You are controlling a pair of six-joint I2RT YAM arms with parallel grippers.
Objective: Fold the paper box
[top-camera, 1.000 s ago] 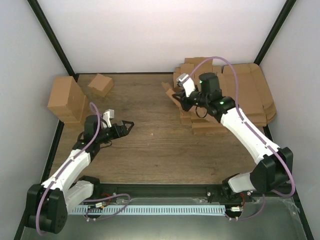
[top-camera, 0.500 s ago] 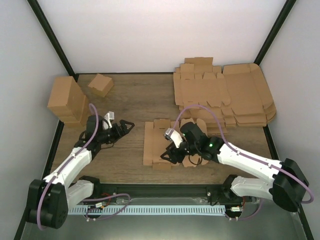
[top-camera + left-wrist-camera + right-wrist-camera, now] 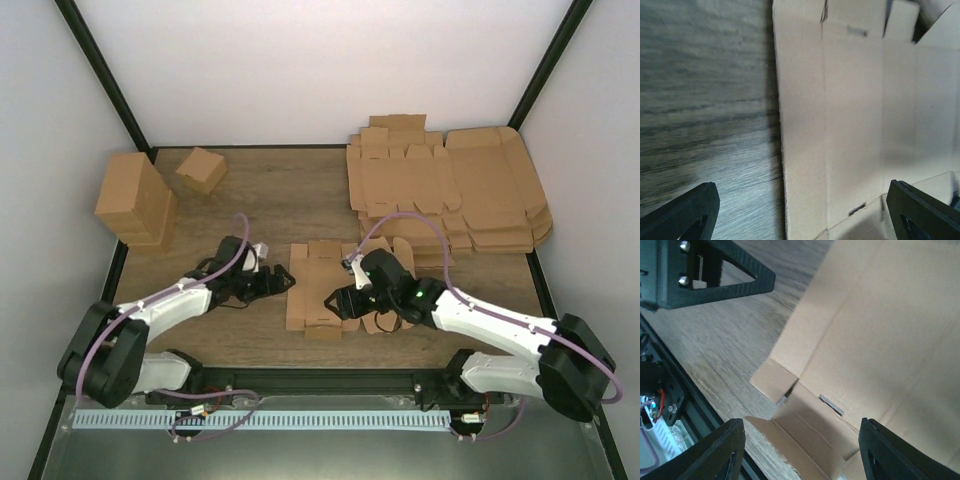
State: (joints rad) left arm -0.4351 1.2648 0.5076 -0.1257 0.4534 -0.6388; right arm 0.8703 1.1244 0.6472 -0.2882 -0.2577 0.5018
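Note:
The paper box [image 3: 312,272] is a flat brown die-cut sheet lying on the wooden table near the front centre. My left gripper [image 3: 283,283] is open at the sheet's left edge, pointing right. In the left wrist view the paper box [image 3: 850,125] fills the right half, and the left gripper [image 3: 802,220] straddles its edge with nothing clamped. My right gripper [image 3: 336,301] is open just above the sheet's near right part. From the right wrist the paper box [image 3: 875,340] shows a near flap slightly raised, and the right gripper [image 3: 800,455] holds nothing.
A stack of similar brown sheets [image 3: 450,190] lies at the back right. A tall cardboard block [image 3: 135,200] and a small folded carton [image 3: 201,168] stand at the back left. The black frame rail [image 3: 330,378] runs along the front edge.
The right arm brought the sheet from the back-right stack to the front centre and opened its jaws. The left arm swung right to the sheet's left edge.

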